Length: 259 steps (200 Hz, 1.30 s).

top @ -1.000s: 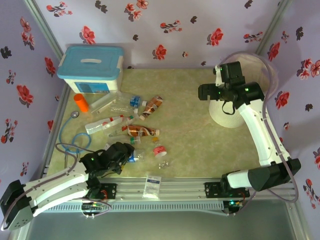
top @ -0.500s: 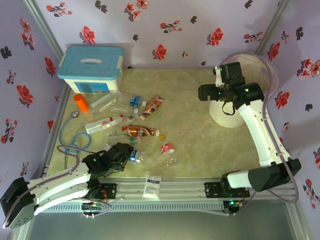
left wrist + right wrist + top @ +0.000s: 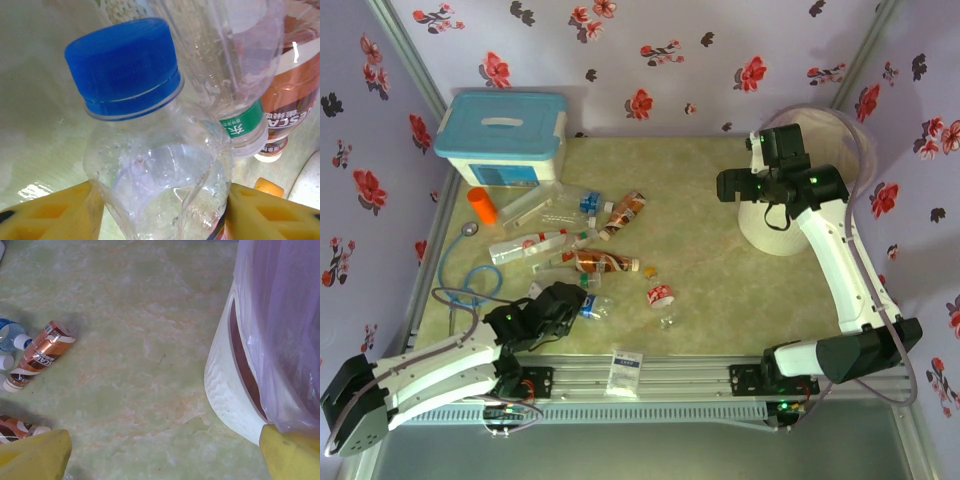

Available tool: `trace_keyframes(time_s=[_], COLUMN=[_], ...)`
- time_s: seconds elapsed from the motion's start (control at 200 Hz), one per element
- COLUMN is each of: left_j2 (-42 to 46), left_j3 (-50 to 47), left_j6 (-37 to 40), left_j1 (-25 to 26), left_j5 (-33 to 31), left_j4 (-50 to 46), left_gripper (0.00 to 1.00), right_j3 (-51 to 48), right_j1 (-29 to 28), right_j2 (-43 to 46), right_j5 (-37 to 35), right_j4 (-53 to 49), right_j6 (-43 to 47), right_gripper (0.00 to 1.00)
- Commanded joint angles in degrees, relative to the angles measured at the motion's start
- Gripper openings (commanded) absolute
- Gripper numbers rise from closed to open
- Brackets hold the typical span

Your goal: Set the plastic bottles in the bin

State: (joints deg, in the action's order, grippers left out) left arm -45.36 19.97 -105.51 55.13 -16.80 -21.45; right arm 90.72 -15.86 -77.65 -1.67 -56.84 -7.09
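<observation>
My left jaws clamp a blue-capped clear bottle (image 3: 155,175). My right jaws stand apart beside the white bin (image 3: 222,390).

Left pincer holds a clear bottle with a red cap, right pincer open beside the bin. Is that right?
No, the cap is blue, not red; the left wrist view shows it. Otherwise right: the left pincer holds the clear bottle, and the right pincer is open beside the bin.
</observation>
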Motion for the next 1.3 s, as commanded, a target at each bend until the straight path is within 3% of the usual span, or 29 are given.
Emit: trace_keyframes(time_s=[0.0, 0.19, 0.345, 0.505, 0.595, 0.775, 0.925, 1.075, 1.29], left_j2=[1.1, -1.4, -3.8, -11.1, -16.6, -23.8, -25.3, -25.8, -26.5], left_j3=[6.9, 15.2, 20.6, 32.0, 38.6, 45.4, 45.6, 44.3, 43.9], left_j6=[7.4, 19.1, 29.2, 45.9, 49.9, 51.5, 50.2, 48.7, 48.3], left_j1=[0.3, 0.1, -4.7, -22.3, -26.9, -27.5, -27.5, -27.5, -27.5], left_j5=[-3.8, -4.6, -3.0, 20.7, 29.4, 37.1, 38.8, 39.9, 40.1], left_j4=[-2.0, -2.3, 2.5, 3.9, 5.1, 9.9, 12.9, 16.1, 17.6], left_gripper=[0.53, 0.55, 0.53, 0.53, 0.53, 0.56, 0.56, 0.55, 0.55], right_j3=[0.4, 0.4, 1.1, 1.8, 1.8, 0.5, -0.8, 0.1, 0.9], right_j1=[0.1, -1.2, -6.3, -12.2, -15.8, -20.3, -20.5, -20.5, -20.7], right_j2=[1.2, 1.1, -0.7, -4.3, -7.1, -10.9, -12.4, -15.2, -16.5], right_j5=[1.6, 17.0, 27.0, 33.5, 35.1, 34.8, 37.4, 38.7, 40.0], right_j4=[-0.9, -0.2, 0.1, 2.4, 5.2, 15.6, 24.4, 26.8, 27.8], right_j6=[0.8, 1.5, 2.3, 1.5, -0.2, -4.7, -8.5, -10.5, -10.9], right_gripper=[0.97, 0.96, 0.96, 0.96, 0.96, 0.95, 0.95, 0.93, 0.76])
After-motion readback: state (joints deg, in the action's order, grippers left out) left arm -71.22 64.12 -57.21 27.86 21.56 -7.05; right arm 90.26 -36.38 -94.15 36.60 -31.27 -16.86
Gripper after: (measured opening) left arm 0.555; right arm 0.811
